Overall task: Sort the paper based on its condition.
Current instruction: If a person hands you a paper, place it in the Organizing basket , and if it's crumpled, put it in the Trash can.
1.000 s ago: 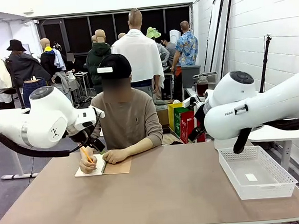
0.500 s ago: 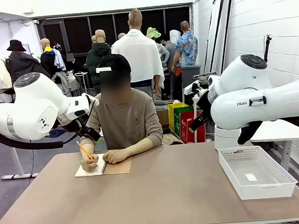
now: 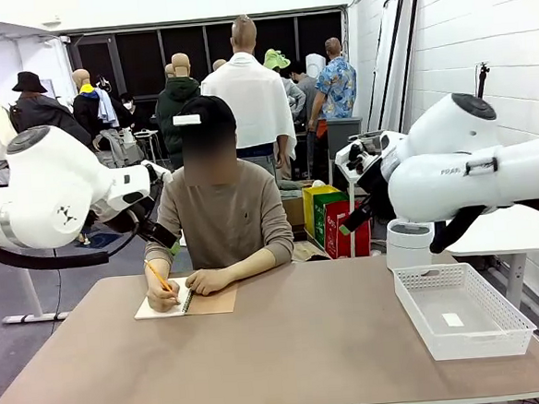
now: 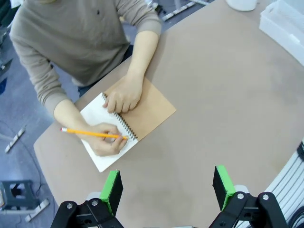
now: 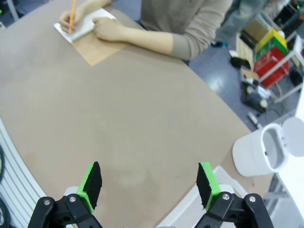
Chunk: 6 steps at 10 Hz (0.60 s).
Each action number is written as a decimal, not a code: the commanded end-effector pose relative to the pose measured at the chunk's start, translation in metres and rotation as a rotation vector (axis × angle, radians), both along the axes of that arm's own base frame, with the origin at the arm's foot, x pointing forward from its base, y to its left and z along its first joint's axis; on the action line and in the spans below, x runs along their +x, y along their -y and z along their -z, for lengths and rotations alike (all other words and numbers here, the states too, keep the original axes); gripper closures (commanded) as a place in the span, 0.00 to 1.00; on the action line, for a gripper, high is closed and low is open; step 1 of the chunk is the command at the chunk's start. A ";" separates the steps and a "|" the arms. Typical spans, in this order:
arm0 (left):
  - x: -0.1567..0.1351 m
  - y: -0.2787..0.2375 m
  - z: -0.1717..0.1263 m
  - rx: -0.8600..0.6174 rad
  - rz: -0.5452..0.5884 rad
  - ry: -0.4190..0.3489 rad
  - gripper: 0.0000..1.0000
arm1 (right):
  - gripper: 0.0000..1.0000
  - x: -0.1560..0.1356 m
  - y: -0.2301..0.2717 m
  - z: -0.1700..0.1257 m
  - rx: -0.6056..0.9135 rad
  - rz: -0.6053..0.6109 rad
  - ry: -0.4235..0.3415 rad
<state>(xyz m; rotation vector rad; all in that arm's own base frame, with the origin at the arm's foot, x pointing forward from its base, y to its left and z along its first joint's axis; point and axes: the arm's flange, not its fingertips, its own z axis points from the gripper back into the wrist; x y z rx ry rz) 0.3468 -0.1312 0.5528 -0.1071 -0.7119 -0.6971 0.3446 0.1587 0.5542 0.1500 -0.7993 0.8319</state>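
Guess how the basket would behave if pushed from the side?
Probably light: the basket has thin lattice walls and holds just one small white slip. It would likely slide on the table rather than tip, being low and wide. The walls may flex a little.

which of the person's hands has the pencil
The hand on the robot's left side, over the white page of the notebook, grips the orange pencil. The other hand just rests by the spiral binding.
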 end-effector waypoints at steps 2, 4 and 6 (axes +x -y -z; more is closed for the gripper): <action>-0.012 -0.024 0.009 -0.084 0.133 0.024 0.00 | 0.00 -0.010 0.028 0.000 0.095 -0.116 0.029; -0.016 -0.031 0.003 -0.120 0.161 0.064 0.00 | 0.00 -0.013 0.035 -0.006 0.146 -0.161 0.056; -0.015 -0.035 -0.003 -0.137 0.137 0.086 0.00 | 0.00 -0.011 0.041 -0.009 0.174 -0.160 0.066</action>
